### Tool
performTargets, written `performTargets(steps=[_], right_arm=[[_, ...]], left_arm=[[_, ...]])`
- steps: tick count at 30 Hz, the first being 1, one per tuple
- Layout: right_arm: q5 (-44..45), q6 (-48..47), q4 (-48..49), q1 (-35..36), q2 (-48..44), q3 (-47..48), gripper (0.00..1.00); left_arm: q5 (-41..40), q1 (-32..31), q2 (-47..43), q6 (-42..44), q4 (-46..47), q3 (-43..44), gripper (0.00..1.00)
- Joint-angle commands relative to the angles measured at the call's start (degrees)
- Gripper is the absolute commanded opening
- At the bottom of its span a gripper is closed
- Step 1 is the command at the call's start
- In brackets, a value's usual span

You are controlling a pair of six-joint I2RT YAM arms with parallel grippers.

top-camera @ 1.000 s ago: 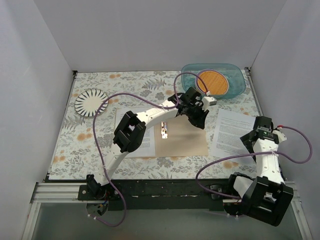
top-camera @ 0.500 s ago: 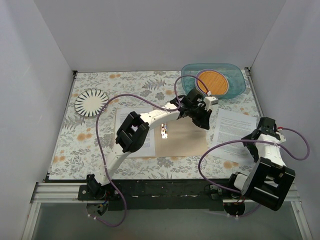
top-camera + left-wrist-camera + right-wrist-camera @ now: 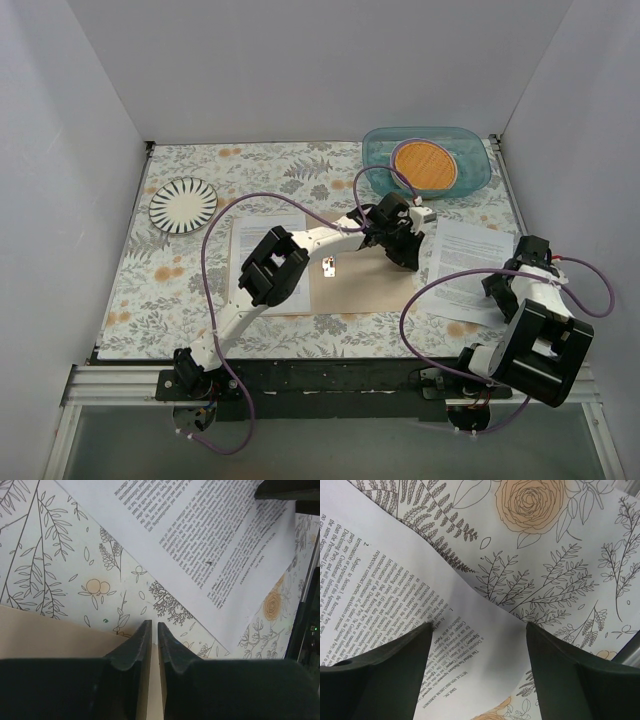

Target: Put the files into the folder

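The tan folder (image 3: 365, 285) lies open and flat mid-table, with its metal clip (image 3: 328, 266) at the spine and a white printed sheet (image 3: 272, 240) on its left half. A second printed file sheet (image 3: 460, 262) lies to the right of the folder. My left gripper (image 3: 405, 252) is shut, tips at the folder's right edge (image 3: 50, 635), with the sheet (image 3: 210, 535) just beyond. My right gripper (image 3: 505, 290) is open over that sheet's near right corner. The curled corner (image 3: 470, 645) rises between its fingers (image 3: 476, 626).
A blue-green tray (image 3: 375, 150) holding an orange disc (image 3: 425, 165) stands at the back right. A striped plate (image 3: 183, 204) sits at the back left. White walls close three sides. The flowered cloth covers the table.
My left gripper has moved nearer and lower, to the folder's right edge. My right arm has folded up and brought its gripper down onto the right sheet's corner.
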Motion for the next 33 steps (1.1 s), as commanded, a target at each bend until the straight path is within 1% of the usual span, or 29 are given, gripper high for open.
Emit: performTargets(steps=[1, 5, 6, 8, 9, 11, 12, 13, 16, 20, 21, 23, 24, 26, 31, 33], right_arm=[[-7.78, 1.97, 5.83, -0.27, 1.32, -3.52, 0.81], [-11.02, 1.98, 8.02, -0.10, 1.05, -4.75, 0.73], [-11.38, 1.97, 8.29, 0.16, 1.05, -4.84, 0.68], [-12.26, 1.89, 8.99, 0.25, 1.05, -5.28, 0.66], [-12.61, 1.71, 9.16, 0.34, 0.96, -5.37, 0.62], [-13.23, 1.45, 9.69, 0.34, 1.05, -5.54, 0.57], [-13.49, 1.36, 9.87, 0.34, 1.05, -5.54, 0.50], [-13.76, 1.36, 10.04, 0.34, 1.05, -5.63, 0.47], [-14.72, 1.18, 10.40, 0.34, 0.96, -5.72, 0.39], [-16.74, 0.57, 9.96, 0.60, -0.26, -5.37, 0.26], [-17.01, 0.31, 9.70, 0.60, -0.70, -5.28, 0.20], [-19.02, -0.40, 8.73, 0.69, -2.63, -5.45, 0.11], [-19.38, -0.57, 8.29, 0.78, -3.34, -5.63, 0.05], [-20.78, -1.19, 7.07, 0.87, -5.97, -5.98, 0.01], [-23.42, -1.63, 4.95, 0.87, -12.47, -7.03, 0.01], [-24.22, -1.63, 4.34, 0.87, -13.27, -7.12, 0.01]], left_arm=[[-0.35, -0.13, -2.47, 0.64, 1.84, -2.38, 0.10], [0.09, -0.13, -1.24, -0.50, 2.54, -1.60, 0.11], [0.35, -0.13, -0.97, -0.59, 2.54, -1.33, 0.12], [0.62, -0.05, -0.54, -1.12, 2.54, -0.37, 0.13], [1.23, -0.05, -0.62, -1.29, 2.63, -0.19, 0.14], [1.76, -0.13, -0.45, -1.91, 2.63, -0.19, 0.19], [2.11, -0.13, -0.44, -1.91, 2.54, -0.10, 0.22], [2.29, -0.13, -0.44, -1.91, 2.54, -0.19, 0.28], [2.38, -0.05, -0.53, -2.09, 2.37, -0.37, 0.32], [2.03, -0.13, -0.71, -2.00, 2.11, -0.54, 0.34], [1.85, -0.05, -0.88, -1.83, 2.10, -0.54, 0.34], [1.85, 0.22, -1.23, -1.74, 2.10, -0.72, 0.34], [2.02, 0.39, -1.50, -1.74, 2.10, -0.80, 0.33], [1.76, 0.66, -2.38, -1.74, 2.02, -0.89, 0.33], [1.94, 1.62, -4.40, -1.91, 2.45, -2.12, 0.33], [1.85, 1.62, -4.75, -1.74, 2.37, -2.47, 0.32]])
